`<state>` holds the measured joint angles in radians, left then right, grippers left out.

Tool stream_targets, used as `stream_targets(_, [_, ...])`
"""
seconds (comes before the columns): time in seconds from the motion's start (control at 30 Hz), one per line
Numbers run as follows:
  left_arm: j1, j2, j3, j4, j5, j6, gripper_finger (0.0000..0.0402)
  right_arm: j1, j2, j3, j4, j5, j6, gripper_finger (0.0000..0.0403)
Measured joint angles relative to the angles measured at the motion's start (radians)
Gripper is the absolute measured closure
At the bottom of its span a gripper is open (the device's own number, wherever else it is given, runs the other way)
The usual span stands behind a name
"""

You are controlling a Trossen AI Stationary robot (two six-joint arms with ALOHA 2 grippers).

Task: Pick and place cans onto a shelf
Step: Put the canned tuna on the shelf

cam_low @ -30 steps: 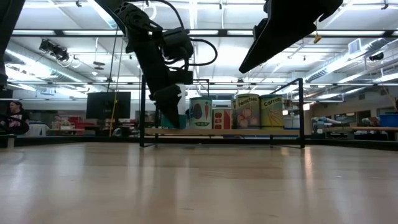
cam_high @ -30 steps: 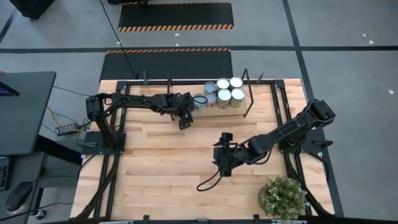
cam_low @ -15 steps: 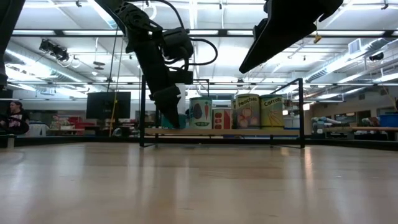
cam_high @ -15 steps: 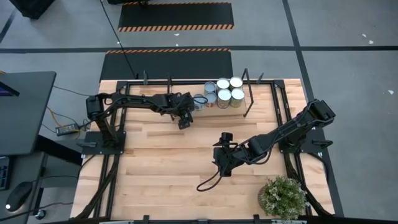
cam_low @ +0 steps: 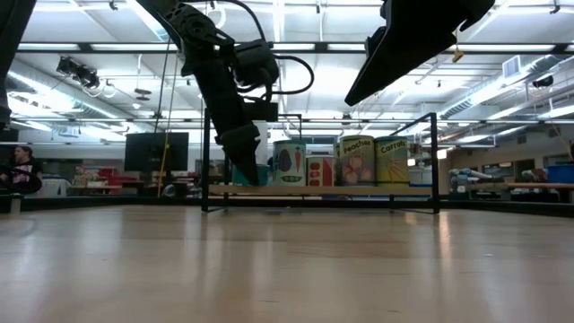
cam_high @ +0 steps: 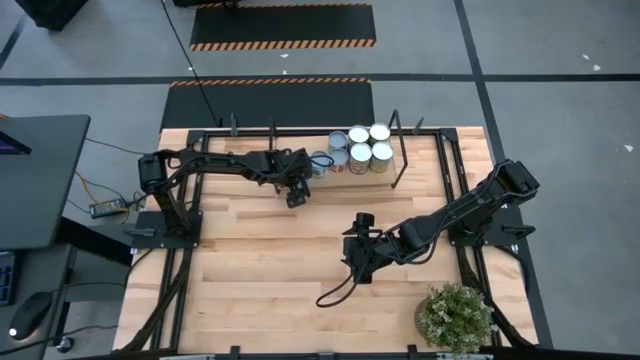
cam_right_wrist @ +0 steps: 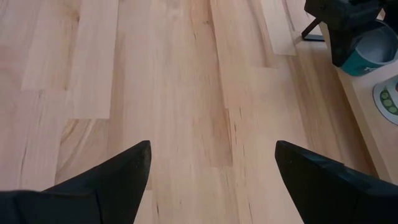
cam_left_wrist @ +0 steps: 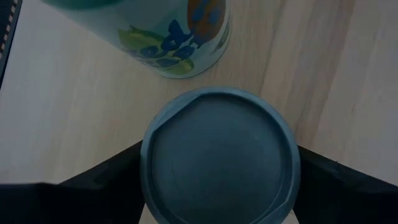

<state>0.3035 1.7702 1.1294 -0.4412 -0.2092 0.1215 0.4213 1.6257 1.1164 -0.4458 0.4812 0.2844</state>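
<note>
the left hand (cam_high: 300,186) pinches a can (cam_left_wrist: 219,155) upright at the shelf's (cam_low: 323,190) left end, just beside the other cans (cam_high: 362,147), while the spread right hand (cam_high: 357,262) waits mid-tabletop (cam_high: 260,270).

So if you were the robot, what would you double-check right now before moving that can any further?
1. Can between the fingers: ok. The left gripper has its fingers on either side of the grey-topped can.
2. Can set down on the shelf: cannot tell; its base is hidden.
3. Gap to the neighbour: not ok. The can with the fruit label sits very close, so I would move slowly.
4. Other cans upright: ok, standing in a group.
5. Right gripper out of the way: ok, open and empty above bare tabletop.
</note>
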Motion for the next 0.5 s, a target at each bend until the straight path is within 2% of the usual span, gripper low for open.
stream_targets(0.5, [0.0, 0.0, 0.0, 0.001, 0.0, -0.011, 0.0085, 0.001, 0.0, 0.0, 0.0, 0.0, 0.002, 0.0053])
